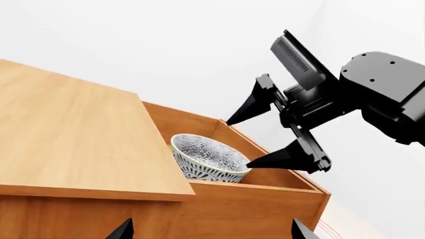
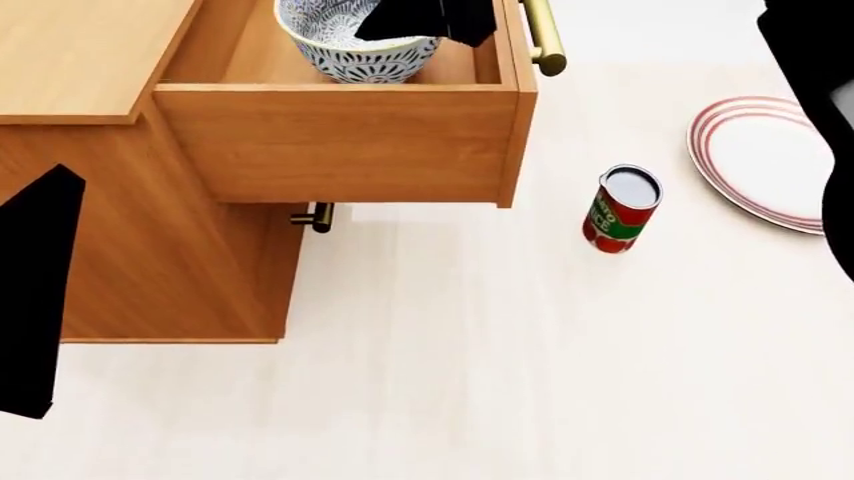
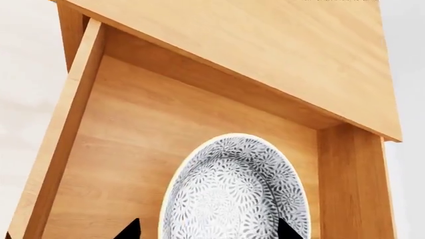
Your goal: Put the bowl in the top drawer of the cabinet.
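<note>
The blue-grey speckled bowl (image 2: 350, 45) (image 1: 207, 159) (image 3: 232, 191) sits inside the top drawer (image 2: 347, 140) (image 1: 265, 206), which is pulled out of the light-brown cabinet (image 2: 80, 60) (image 1: 66, 139). My right gripper (image 1: 238, 143) (image 3: 207, 231) hangs open just above the bowl, one fingertip close to its rim, nothing gripped. In the head view that gripper (image 2: 427, 15) covers part of the bowl. My left gripper (image 1: 212, 231) is open and empty, facing the cabinet's side below the drawer. The brass handle (image 2: 541, 35) marks the drawer's front.
The lower drawer is shut, with its brass handle (image 2: 316, 215) poking out under the open one. A red can (image 2: 621, 208) stands on the pale floor to the right. Farther right lies a white plate with red rim rings (image 2: 767, 160). My left arm (image 2: 34, 290) shows at the left edge.
</note>
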